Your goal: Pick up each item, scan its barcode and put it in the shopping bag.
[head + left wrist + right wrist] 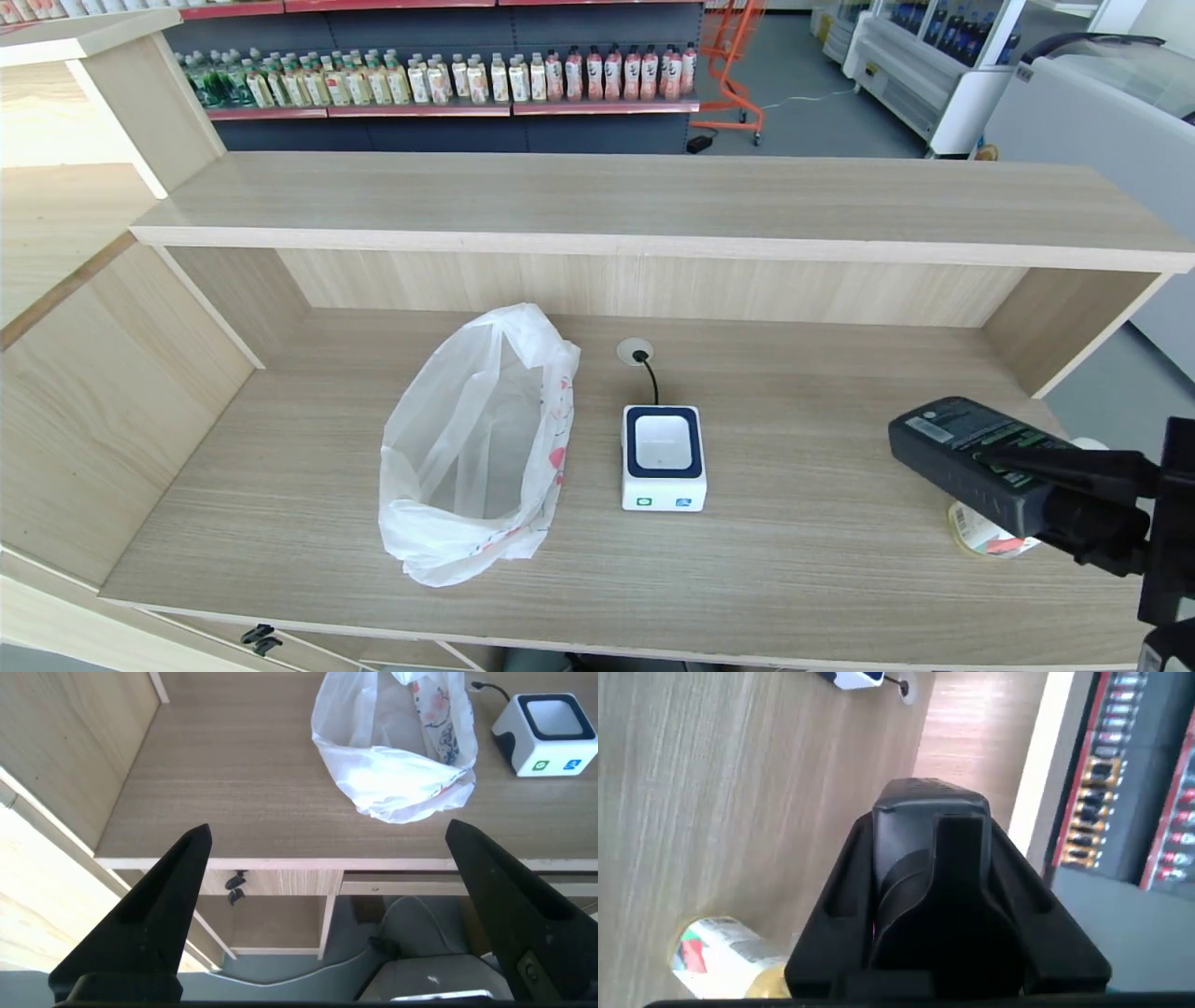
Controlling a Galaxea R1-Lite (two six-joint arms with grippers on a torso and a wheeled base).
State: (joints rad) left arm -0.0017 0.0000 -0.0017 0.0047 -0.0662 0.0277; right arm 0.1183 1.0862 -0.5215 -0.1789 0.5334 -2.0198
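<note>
the item in play is a dark pack [966, 448], a long grey-black block with a white label at its far end and green print along its top face. it hangs in the air over the right edge of the desk [803, 560], toward the front right corner, with its labelled end pointing inward toward the middle of the desk. the right gripper [1013, 476] is pinched onto it, one finger lying along the top face and the other under it. directly below the pack, a small round tub [980, 539] with a white and yellow label lies on the desk.

the left gripper [327, 915] hangs off the front edge of the desk, near the front left corner, fingers [182, 905] spread wide with nothing between them.

the shopping bag [476, 448], thin white plastic with a red pattern, lies left of centre with its mouth gaping toward the front edge. the scanner [663, 457], a white box with a dark-framed window, sits at the centre, just beside the bag, its cable [649, 378] running to a hole near the back edge.
</note>
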